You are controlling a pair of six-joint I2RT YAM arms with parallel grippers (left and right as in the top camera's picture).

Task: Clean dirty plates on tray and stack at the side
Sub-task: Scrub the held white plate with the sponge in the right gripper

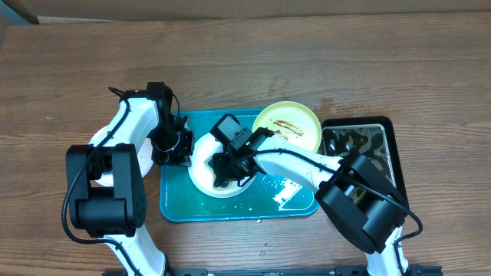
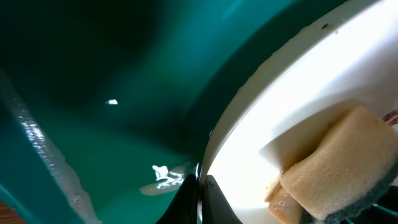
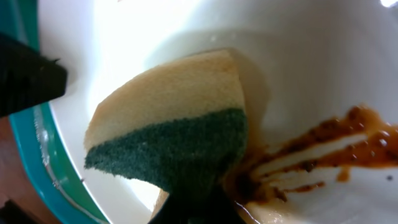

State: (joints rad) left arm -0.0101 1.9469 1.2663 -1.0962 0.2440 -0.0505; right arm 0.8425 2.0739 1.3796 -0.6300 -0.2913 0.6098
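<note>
White plate (image 1: 201,165), smeared with sauce, is lying in the left half of the teal tray (image 1: 173,208). The right tool (image 1: 230,170) is pinching a yellow-and-green sponge (image 3: 180,106) and pressing it onto the plate's inner face. The left tool (image 1: 182,147) is standing at the plate's 9 o'clock rim and appears to be pressed together on that edge. Brown sauce (image 3: 336,146) is streaking the plate just beside the sponge.

Wet patches are glinting on the tray floor, so a hard stroke is risking the plate sliding or tipping out of the left tool's thin hold. A sweep toward 1 o'clock is also risking a knock against the yellow-green plate (image 1: 303,119), which is sitting at that corner of the tray with its own brown smears.
</note>
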